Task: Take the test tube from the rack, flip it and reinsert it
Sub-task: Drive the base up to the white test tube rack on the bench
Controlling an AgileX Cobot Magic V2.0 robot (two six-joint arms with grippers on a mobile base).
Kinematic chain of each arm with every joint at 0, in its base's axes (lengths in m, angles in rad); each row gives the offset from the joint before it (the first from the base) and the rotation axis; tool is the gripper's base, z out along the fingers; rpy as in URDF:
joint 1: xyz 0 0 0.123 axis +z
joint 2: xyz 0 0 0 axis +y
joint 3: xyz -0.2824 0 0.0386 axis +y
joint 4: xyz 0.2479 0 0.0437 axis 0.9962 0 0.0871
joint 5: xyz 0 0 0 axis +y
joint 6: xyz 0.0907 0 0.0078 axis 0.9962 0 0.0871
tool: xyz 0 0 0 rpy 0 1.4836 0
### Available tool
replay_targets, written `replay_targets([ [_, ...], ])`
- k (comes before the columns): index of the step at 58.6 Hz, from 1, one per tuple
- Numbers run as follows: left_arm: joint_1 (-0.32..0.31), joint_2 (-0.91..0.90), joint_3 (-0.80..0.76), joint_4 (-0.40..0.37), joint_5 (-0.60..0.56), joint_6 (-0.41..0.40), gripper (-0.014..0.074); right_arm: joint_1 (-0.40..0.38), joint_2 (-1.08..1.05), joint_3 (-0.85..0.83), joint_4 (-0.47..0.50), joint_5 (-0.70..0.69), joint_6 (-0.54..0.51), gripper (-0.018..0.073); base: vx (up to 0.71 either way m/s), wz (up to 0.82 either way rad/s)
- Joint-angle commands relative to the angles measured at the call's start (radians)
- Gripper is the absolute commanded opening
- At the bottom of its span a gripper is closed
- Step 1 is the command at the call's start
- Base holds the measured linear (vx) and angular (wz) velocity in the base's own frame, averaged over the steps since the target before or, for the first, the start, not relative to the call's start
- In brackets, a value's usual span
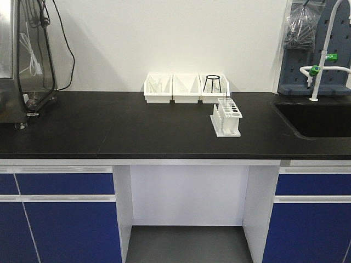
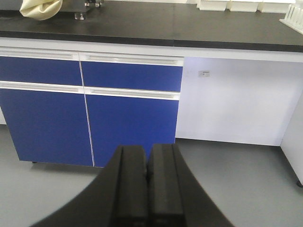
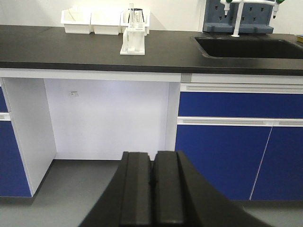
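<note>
Evidently nothing is held: the left fingers (image 2: pixel 132 175) and right fingers (image 3: pixel 137 179) are pressed together, low before the cabinets (image 2: pixel 128 109). The test tube (image 3: pixel 131 14) stands in the rack (image 1: pixel 226 116), in front of the white bins, left of the sink (image 1: pixel 318 118). It is thin, slick glass, likely light and brittle, so pinch it gently just below the rim.

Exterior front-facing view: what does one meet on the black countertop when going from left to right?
Metal-framed glass apparatus with black cables → left white slant-fronted plastic bin → middle white slant-fronted plastic bin → small white plastic test tube rack → black recessed sink.
</note>
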Motion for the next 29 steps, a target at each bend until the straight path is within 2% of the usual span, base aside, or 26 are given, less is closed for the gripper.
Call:
replay_targets([
  [1, -0.007, -0.011, 0.0, -0.004, -0.086, 0.0, -0.0006, 0.001, -0.01, 0.001, -0.014, -0.079, 0.0, -0.0008, 0.0, -0.02],
  [29, -0.007, -0.011, 0.0, -0.004, -0.086, 0.0, -0.0006, 0.001, -0.01, 0.001, -0.014, -0.079, 0.0, -0.0008, 0.04, -0.02],
])
